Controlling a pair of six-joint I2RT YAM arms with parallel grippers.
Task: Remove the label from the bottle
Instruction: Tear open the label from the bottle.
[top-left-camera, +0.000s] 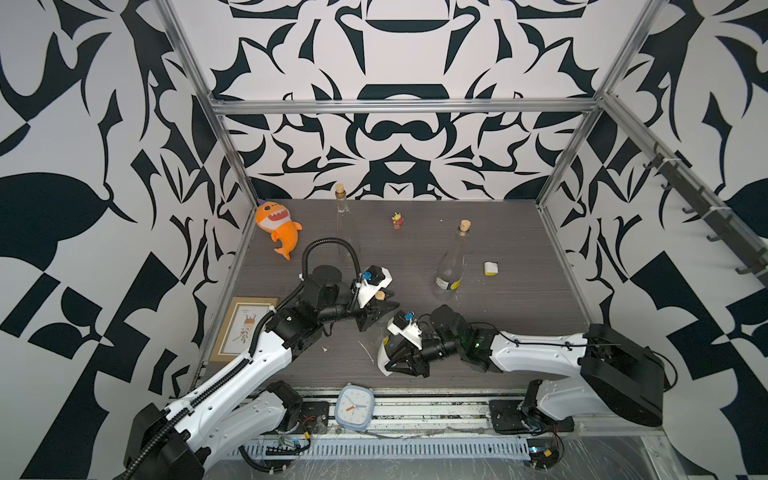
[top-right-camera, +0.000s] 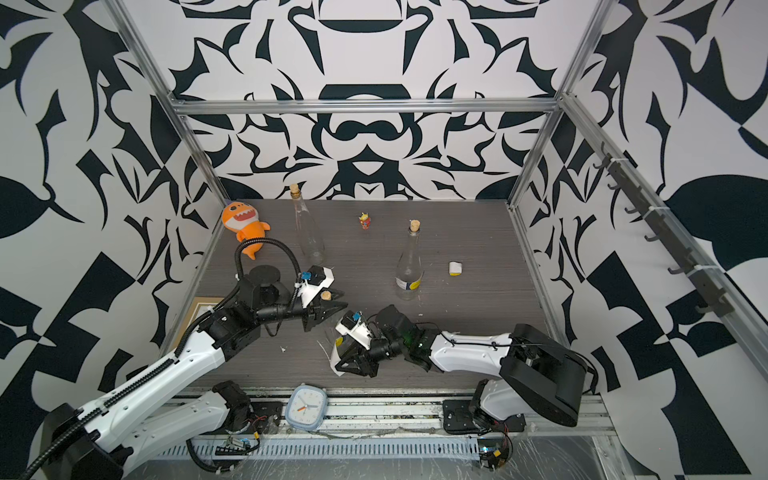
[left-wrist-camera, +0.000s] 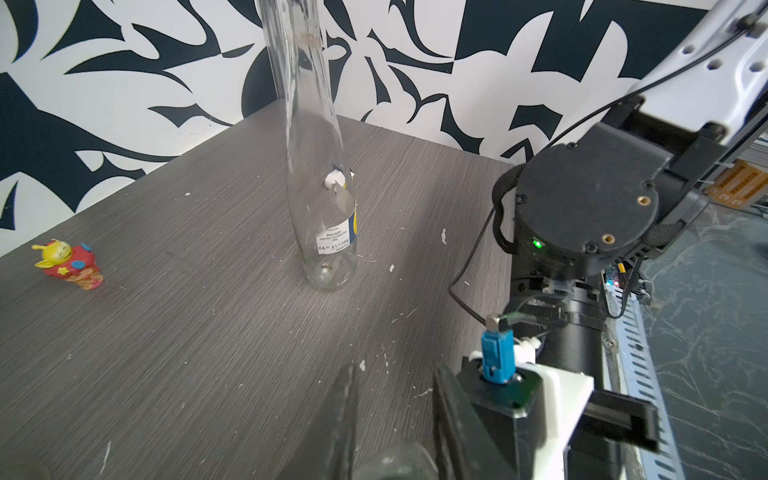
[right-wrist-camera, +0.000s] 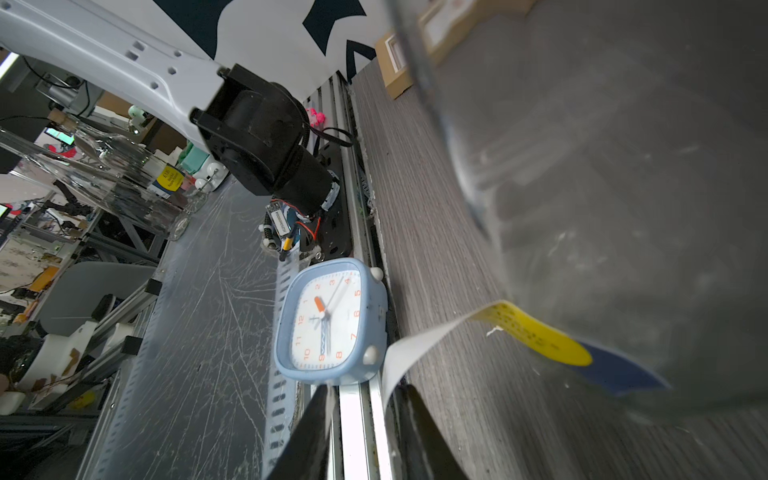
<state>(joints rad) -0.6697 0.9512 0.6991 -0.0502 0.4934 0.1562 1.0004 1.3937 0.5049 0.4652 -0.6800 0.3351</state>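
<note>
Left gripper (top-left-camera: 386, 300) is clamped on the bottle (right-wrist-camera: 623, 187) at the neck, right by the cork (top-left-camera: 379, 296). The bottle's at the front-middle of the table (top-left-camera: 498, 316), reaching toward my right gripper (right-wrist-camera: 368, 392). The label (right-wrist-camera: 536, 332) is half off: the yellow and blue part clings to the glass and the white tail curls down between the right fingers. Those fingers stand apart, and the tail touches one of them, not pinched as far as I can see.

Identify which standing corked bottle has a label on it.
The nearer bottle, with a torn label low on its body; the back bottle beside the plush shark is bare glass.
</note>
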